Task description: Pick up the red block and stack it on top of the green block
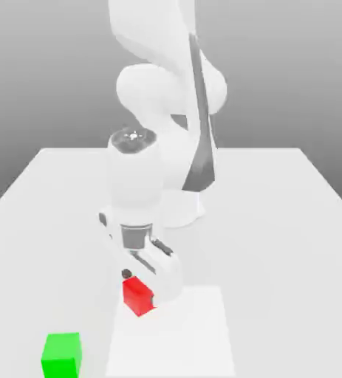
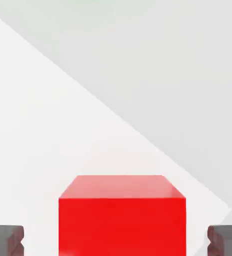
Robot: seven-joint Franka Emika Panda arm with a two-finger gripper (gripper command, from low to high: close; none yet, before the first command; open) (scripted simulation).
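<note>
Around the red block (image 2: pixel 122 225), hand view suggests an open end effector (image 2: pixel 116 241).

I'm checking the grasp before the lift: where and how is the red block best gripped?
Probably by two opposite upright side faces, from above: the red block is a plain flat-sided cube, and the gripper straddles it with a gap either side.

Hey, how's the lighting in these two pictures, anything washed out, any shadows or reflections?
Exterior view: arm and white sheet nearly washed out, grey backdrop darker. Hand view: red block's top face paler than its side, reddish tints on the fingers.
</note>
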